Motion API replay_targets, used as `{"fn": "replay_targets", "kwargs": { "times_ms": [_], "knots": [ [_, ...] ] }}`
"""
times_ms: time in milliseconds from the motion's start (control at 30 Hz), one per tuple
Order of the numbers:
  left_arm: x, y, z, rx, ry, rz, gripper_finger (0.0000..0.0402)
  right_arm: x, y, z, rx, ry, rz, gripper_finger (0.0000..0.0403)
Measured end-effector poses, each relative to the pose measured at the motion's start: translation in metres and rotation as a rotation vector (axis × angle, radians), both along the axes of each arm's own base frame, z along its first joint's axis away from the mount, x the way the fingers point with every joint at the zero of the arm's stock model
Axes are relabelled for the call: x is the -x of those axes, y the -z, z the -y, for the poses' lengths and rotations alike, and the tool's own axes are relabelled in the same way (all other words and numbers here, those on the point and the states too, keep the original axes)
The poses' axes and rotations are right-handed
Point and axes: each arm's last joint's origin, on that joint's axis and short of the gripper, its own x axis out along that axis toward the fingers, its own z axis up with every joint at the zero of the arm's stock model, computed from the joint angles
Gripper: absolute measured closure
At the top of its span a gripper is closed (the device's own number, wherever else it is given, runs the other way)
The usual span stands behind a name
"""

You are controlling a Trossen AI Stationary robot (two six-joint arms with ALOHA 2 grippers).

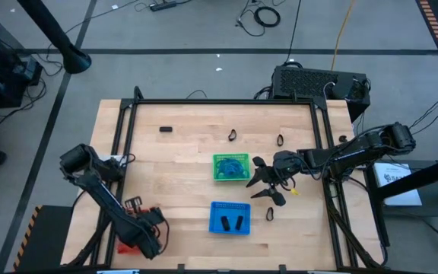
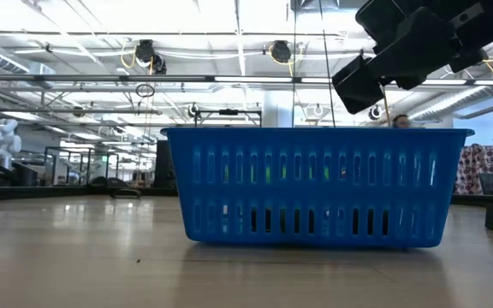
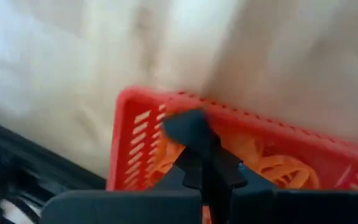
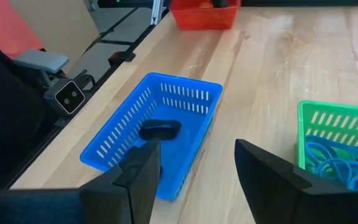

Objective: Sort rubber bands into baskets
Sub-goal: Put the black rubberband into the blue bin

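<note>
High view: at the tabletop's near-left corner, left gripper (image 1: 133, 245) closed over the red basket (image 1: 126, 246) of orange bands (image 3: 272, 169). Blue basket (image 1: 230, 217), near the front edge, holds black bands (image 1: 231, 223). Beyond, mid-table, green basket (image 1: 231, 167) of blue bands (image 4: 331, 168); right gripper (image 1: 265, 181) beside it, fingers apart, empty.

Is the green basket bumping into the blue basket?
Apart. In the high view, a strip of bare table shows between the green basket and the blue basket. The right wrist view shows that gap too.
</note>
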Motion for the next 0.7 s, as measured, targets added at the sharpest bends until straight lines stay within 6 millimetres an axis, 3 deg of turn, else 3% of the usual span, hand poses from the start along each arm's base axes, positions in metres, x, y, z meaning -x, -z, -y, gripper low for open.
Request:
{"fn": "replay_targets", "kwargs": {
  "times_ms": [233, 400, 700],
  "knots": [
    [0.0062, -0.0018, -0.0009, 0.045, -0.040, -0.136, 0.0401, 0.0006, 0.0012, 0.0000, 0.016, -0.009, -0.006, 0.0204],
    [0.0086, -0.0030, -0.0035, 0.018, -0.045, -0.163, 0.0401, 0.0006, 0.0011, 0.0000, 0.025, -0.014, -0.001, 0.0204],
    [0.0062, -0.0010, 0.0054, 0.158, -0.012, -0.182, 0.0401, 0.0006, 0.0011, 0.0000, 0.034, -0.019, 0.004, 0.0204]
  ]
}}
